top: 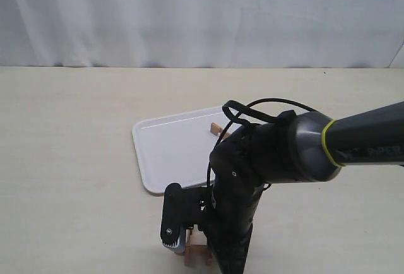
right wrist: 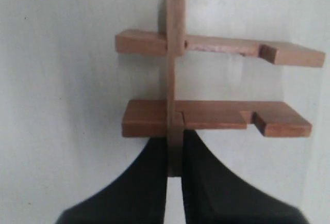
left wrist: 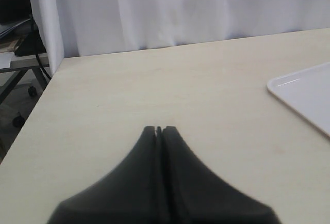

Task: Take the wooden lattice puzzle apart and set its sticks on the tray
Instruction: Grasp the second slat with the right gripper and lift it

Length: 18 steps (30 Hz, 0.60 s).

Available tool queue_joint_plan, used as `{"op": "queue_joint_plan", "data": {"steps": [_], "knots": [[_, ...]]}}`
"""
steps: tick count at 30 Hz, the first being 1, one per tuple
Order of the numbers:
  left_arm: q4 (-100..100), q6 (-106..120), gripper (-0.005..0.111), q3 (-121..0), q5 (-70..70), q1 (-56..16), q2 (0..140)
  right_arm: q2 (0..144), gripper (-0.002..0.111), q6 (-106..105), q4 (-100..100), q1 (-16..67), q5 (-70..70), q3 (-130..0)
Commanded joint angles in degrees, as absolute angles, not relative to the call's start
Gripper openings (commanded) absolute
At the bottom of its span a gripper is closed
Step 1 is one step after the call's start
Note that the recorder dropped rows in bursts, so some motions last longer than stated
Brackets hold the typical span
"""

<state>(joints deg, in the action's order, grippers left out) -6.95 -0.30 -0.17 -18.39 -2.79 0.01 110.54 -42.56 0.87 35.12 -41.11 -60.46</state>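
Note:
The wooden lattice puzzle (right wrist: 206,115) now shows three sticks: two parallel bars crossed by one upright stick (right wrist: 175,53). My right gripper (right wrist: 175,152) is shut on the end of that upright stick. In the exterior view the puzzle (top: 189,260) peeks out under the right arm at the front edge, off the tray (top: 170,154). A single loose stick (top: 216,129) lies on the tray's far right part. My left gripper (left wrist: 159,129) is shut and empty above the bare table, with a corner of the tray (left wrist: 309,95) to its side.
The right arm's bulky dark body (top: 278,154) reaches across the middle and hides the tray's near right corner. A white curtain (top: 202,15) backs the table. In the left wrist view the table's edge (left wrist: 49,79) and some cables lie beyond.

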Motion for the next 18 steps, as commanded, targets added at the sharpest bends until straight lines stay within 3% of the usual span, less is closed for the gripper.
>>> {"op": "queue_joint_plan", "data": {"steps": [1, 18], "knots": [[-6.9, -0.8, 0.000, 0.0, -17.6, -3.2, 0.0, 110.4, 0.005, -43.7, 1.3, 35.3, -42.1, -60.2], [-6.9, -0.8, 0.000, 0.0, -17.6, -3.2, 0.0, 106.8, 0.005, -44.4, 1.5, 35.3, -42.0, -60.6]]}}
